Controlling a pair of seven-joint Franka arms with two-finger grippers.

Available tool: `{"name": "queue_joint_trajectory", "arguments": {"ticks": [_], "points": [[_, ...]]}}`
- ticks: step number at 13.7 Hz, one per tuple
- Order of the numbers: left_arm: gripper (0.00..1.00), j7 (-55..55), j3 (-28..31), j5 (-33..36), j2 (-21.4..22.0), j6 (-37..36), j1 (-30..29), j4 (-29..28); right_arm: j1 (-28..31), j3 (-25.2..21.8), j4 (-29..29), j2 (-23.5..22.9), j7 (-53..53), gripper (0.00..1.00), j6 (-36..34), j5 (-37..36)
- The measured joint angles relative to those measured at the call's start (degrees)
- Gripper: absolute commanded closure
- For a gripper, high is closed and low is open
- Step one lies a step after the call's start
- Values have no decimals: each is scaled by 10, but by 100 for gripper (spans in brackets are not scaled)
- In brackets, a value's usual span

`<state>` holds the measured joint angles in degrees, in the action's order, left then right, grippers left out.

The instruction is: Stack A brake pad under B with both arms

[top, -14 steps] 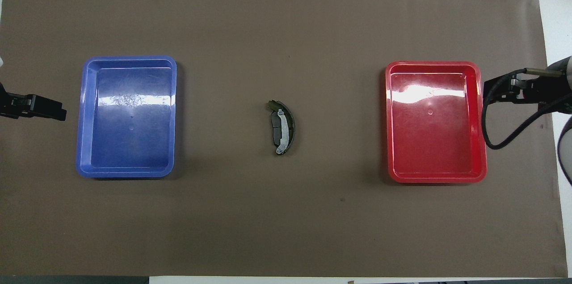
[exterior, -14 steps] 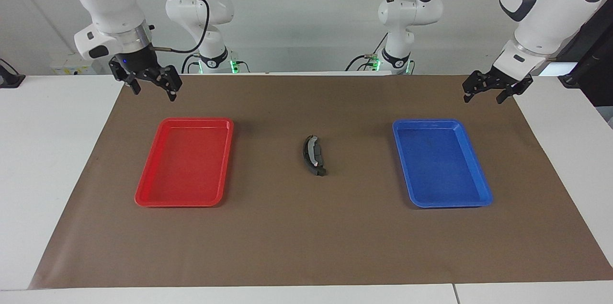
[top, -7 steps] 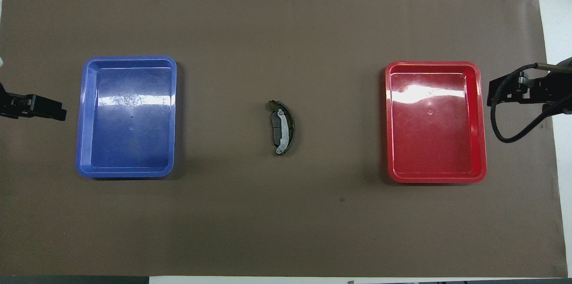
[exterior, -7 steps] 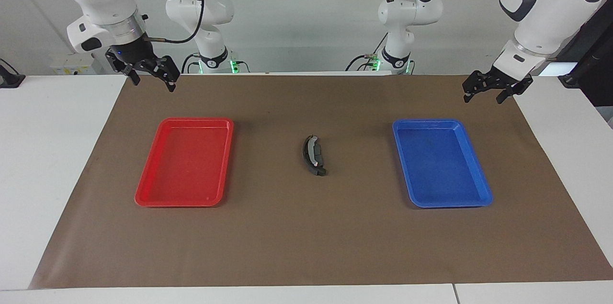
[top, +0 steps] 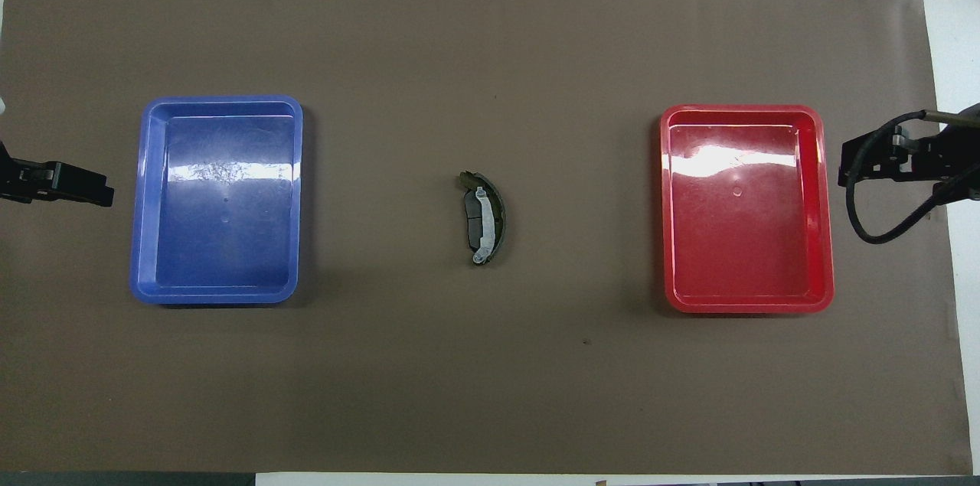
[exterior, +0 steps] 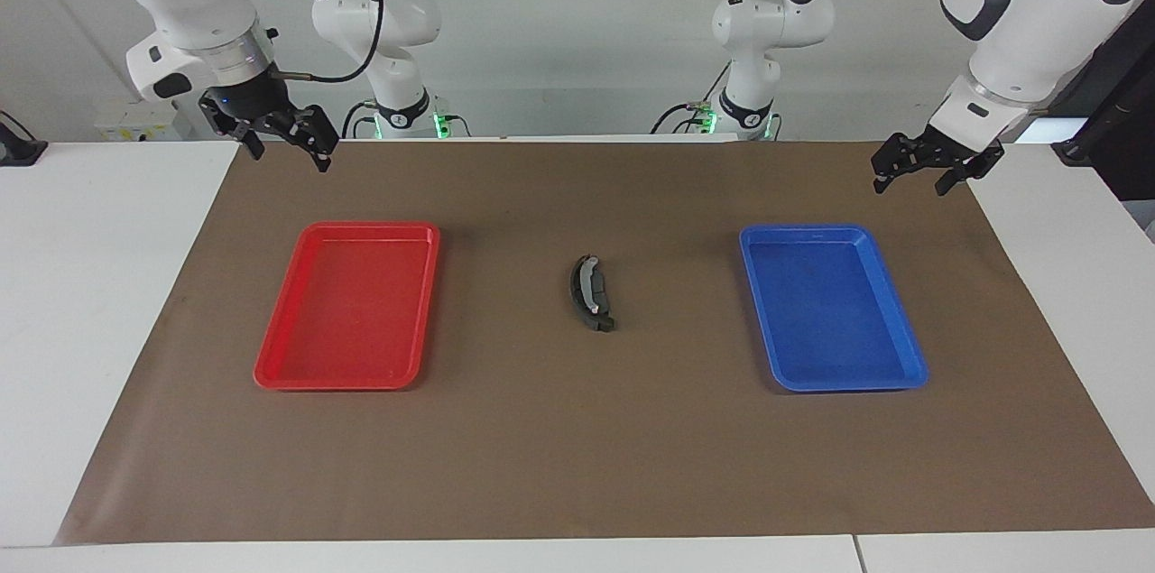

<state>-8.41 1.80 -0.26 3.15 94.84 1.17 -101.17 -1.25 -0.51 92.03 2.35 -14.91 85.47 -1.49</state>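
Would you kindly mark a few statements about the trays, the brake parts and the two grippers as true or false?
1. The brake pad and the crescent piece lie together on the brown mat, between the two trays. True.
2. The red tray holds a brake part. False: nothing lies in it.
3. The left gripper is clamped on the crescent piece. False: its jaws are open and hold nothing, above the mat's edge near the blue tray.
4. The right gripper hangs in the air with nothing in it. True.
5. The blue tray lies toward the right arm's end. False: it lies toward the left arm's end.
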Motion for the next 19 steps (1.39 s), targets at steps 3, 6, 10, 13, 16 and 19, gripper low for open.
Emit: {"name": "queue_joint_trajectory", "arguments": {"ticks": [3,6,10,13,16,19], "points": [[1,0,0,0,0,0,0,0,-6,-13,0,0,0,0,-1,1],[1,0,0,0,0,0,0,0,7,10,0,0,0,0,-2,1],[1,0,0,0,0,0,0,0,9,15,0,0,0,0,-3,1],[1,0,1,0,0,0,0,0,9,10,-2,0,5,0,-3,1],[1,0,1,0,0,0,0,0,10,9,-8,0,21,0,-10,1],[1,0,0,0,0,0,0,0,17,9,-24,0,49,0,-26,-2]]}}
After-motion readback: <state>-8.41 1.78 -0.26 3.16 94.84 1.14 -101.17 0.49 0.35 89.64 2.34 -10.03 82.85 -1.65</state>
